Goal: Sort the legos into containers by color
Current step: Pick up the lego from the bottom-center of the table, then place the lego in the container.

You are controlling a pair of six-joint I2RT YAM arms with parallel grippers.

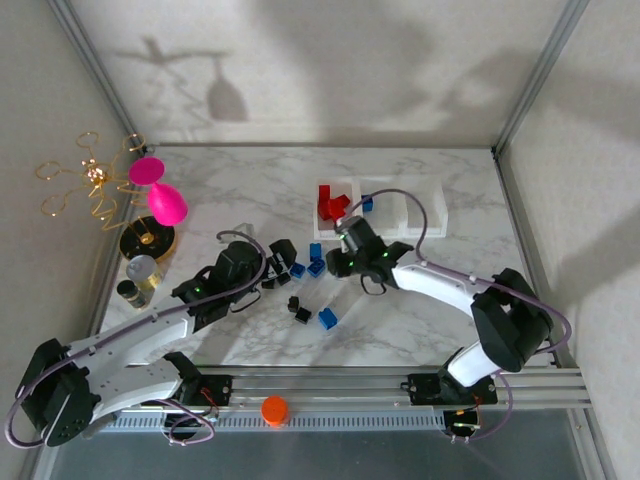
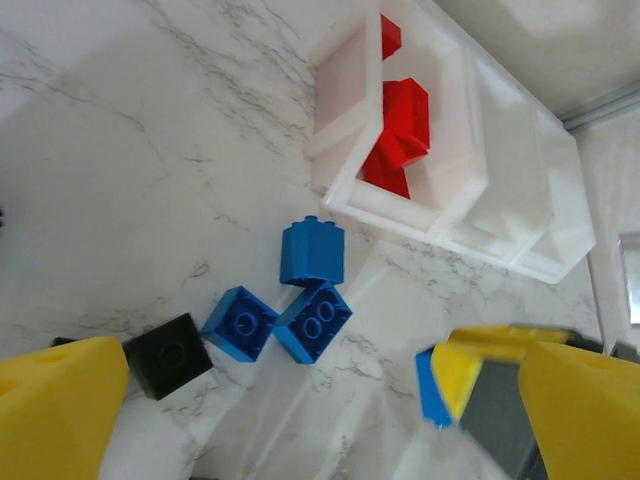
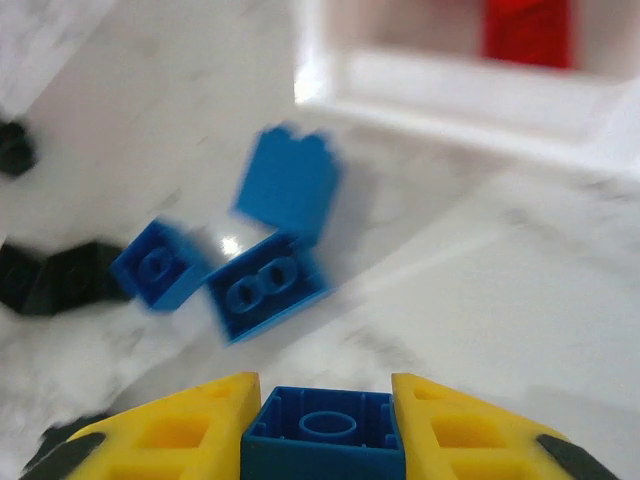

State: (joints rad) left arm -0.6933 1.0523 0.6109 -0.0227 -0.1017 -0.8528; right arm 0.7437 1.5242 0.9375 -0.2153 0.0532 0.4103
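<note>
Marble bench [image 1: 230, 190]. Three joined white containers [image 1: 436, 212] sit far centre-right, and the leftmost bin holds red legos [image 1: 330, 205]. Left fingers [image 2: 60, 400] are spread wide with nothing between them. Right fingers [image 3: 200, 425] pinch a blue lego [image 3: 322, 435] near the containers. Three loose blue legos [image 2: 312, 255] and a black lego [image 2: 168, 355] lie on the bench nearby.

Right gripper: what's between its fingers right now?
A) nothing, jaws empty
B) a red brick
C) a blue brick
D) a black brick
C: in the right wrist view a blue brick sits clamped between the two yellow fingers of the right gripper.
</note>
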